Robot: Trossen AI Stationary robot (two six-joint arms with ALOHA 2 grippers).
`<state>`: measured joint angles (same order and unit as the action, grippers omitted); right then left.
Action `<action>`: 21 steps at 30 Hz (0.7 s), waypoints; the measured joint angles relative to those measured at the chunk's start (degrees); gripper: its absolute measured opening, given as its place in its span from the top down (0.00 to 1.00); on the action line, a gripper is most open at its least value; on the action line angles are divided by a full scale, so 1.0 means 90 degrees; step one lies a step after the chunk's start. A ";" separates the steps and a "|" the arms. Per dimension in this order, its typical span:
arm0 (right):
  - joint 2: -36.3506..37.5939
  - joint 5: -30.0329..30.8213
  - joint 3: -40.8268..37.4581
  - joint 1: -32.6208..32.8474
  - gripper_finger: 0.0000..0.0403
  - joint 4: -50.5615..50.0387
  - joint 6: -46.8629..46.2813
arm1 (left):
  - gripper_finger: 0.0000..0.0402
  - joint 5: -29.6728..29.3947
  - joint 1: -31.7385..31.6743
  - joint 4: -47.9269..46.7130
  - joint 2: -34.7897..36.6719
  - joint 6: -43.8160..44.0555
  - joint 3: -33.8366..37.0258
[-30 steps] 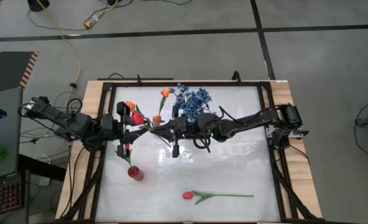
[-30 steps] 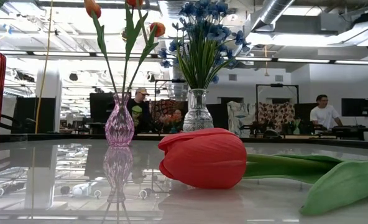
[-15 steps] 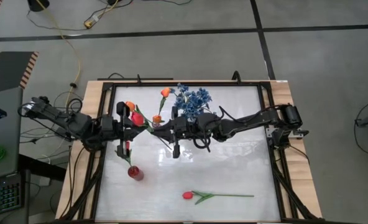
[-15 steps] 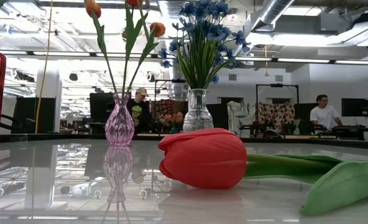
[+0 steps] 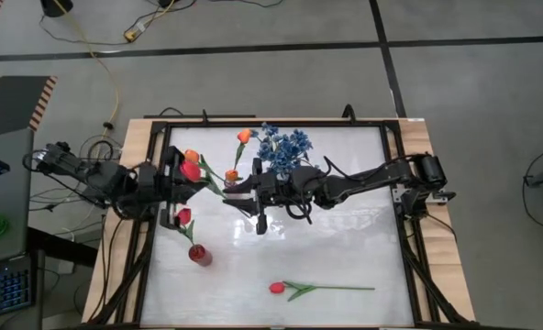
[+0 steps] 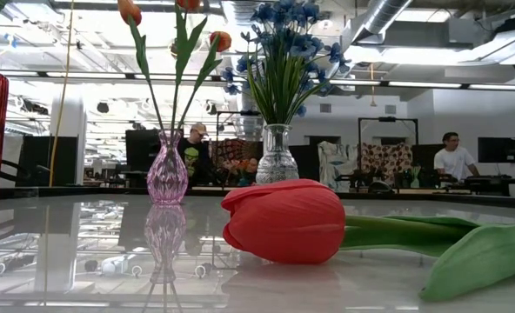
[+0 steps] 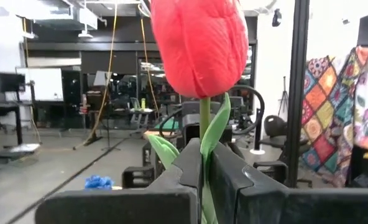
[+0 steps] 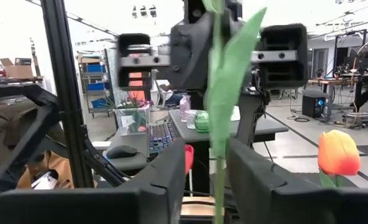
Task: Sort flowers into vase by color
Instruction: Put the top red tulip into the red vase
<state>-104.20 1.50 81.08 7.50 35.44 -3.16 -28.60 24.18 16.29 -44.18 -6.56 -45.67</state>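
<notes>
A red tulip (image 5: 191, 170) hangs in the air at the table's left, between my two grippers. My left gripper (image 5: 198, 180) is shut on its stem just under the bud (image 7: 199, 46). My right gripper (image 5: 227, 190) is open farther along the stem, with the green stem and leaf (image 8: 218, 93) standing between its fingers (image 8: 165, 180). Whether they touch, I cannot tell. A red vase (image 5: 199, 255) holds one red tulip (image 5: 183, 216). Orange tulips (image 6: 129, 10) stand in a pink vase (image 6: 167, 169). Blue sprigs (image 5: 285, 147) fill a clear vase (image 6: 277, 156). Another red tulip (image 5: 277, 287) lies flat near the front edge. My left gripper pinches the tulip's green stem (image 7: 204, 127) between its two fingers, right below the bud. The fingers come level from the table's left and lie across the stem. The flower is lifted clear of the table, and its stem runs on toward my right gripper.
The table has a glossy white top inside a dark frame (image 5: 409, 247). Its right half and the middle of the near half are bare white surface (image 5: 345, 229) except for the red tulip lying there. The pink and clear vases stand close behind my grippers. People sit in the room beyond the table.
My left gripper has shut on the tulip's stem and my right gripper has opened around it. The bud has shifted a little toward the table's left edge with my left gripper. The flower stays clear of the table.
</notes>
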 joint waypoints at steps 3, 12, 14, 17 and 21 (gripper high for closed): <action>0.0014 -0.0002 0.0000 0.0085 0.59 0.0050 0.0000 | 0.99 0.0147 0.0000 -0.0249 0.0334 0.0319 0.0000; 0.0019 -0.0007 0.0000 0.0415 0.55 0.0126 0.0022 | 1.00 0.1134 -0.0002 -0.0624 0.1306 0.0937 0.0000; 0.0019 -0.0007 0.0000 0.0472 0.55 0.0112 0.0034 | 1.00 0.1540 -0.0002 -0.0735 0.1499 0.1117 0.0000; 0.0019 -0.0007 0.0000 0.0538 0.56 0.0024 0.0189 | 1.00 0.2133 -0.0002 -0.0858 0.1741 0.1447 0.0000; 0.0019 -0.0007 -0.0002 0.0582 0.56 -0.0194 0.0506 | 1.00 0.2757 -0.0002 -0.0899 0.1988 0.1731 0.0000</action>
<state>-104.03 1.43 81.06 12.73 33.70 1.39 -3.79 24.16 8.20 -26.29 9.01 -45.67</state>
